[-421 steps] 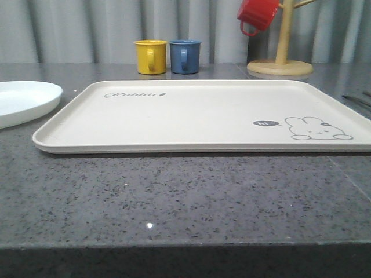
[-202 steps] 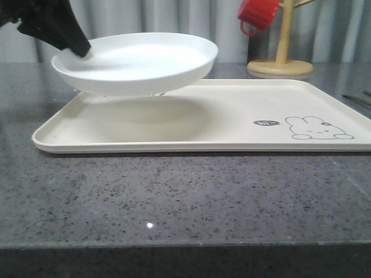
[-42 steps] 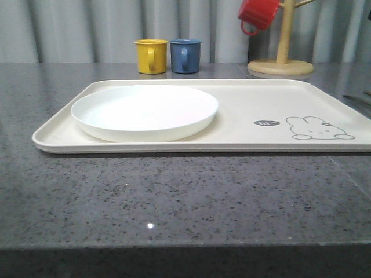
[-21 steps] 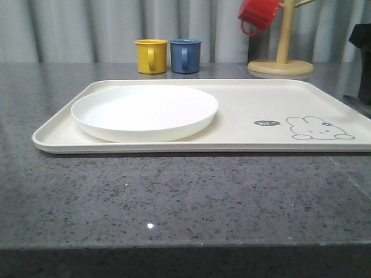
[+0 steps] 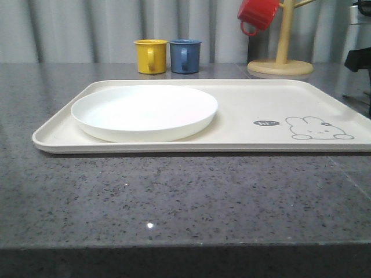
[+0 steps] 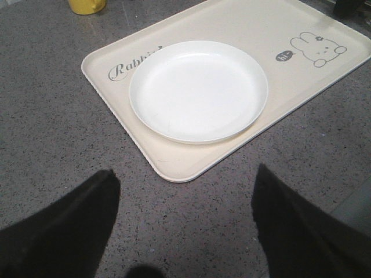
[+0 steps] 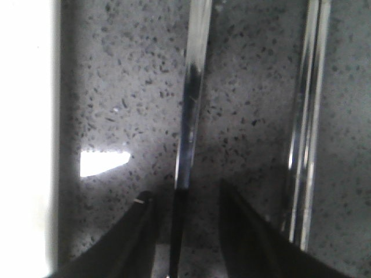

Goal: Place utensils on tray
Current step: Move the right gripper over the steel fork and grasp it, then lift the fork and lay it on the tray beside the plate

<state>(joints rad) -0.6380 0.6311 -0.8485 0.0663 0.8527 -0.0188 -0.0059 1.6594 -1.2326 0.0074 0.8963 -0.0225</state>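
The cream tray [image 5: 249, 98] lies across the counter, with its rabbit drawing [image 5: 316, 128] at the right. In the right wrist view, a slim silver utensil handle [image 7: 194, 87] lies on the speckled counter beside the tray's rim [image 7: 29, 116]. My right gripper [image 7: 185, 197] is low over it, open, one finger on either side of the handle and not closed on it. A pair of silver chopsticks [image 7: 307, 116] lies parallel, further from the tray. My right arm [image 5: 360, 58] shows at the tray's far right end. My left gripper [image 6: 185, 174] hangs open and empty above the counter near the tray's corner.
A round white plate [image 5: 145, 111] sits on the tray's left half. A yellow mug [image 5: 151, 56] and a blue mug [image 5: 185, 55] stand behind the tray. A wooden mug tree [image 5: 281, 58] with a red mug [image 5: 258, 14] stands at the back right.
The plate went from the counter onto the tray's left half and was let go. Over the last second my right arm stayed at the right edge and lowered.
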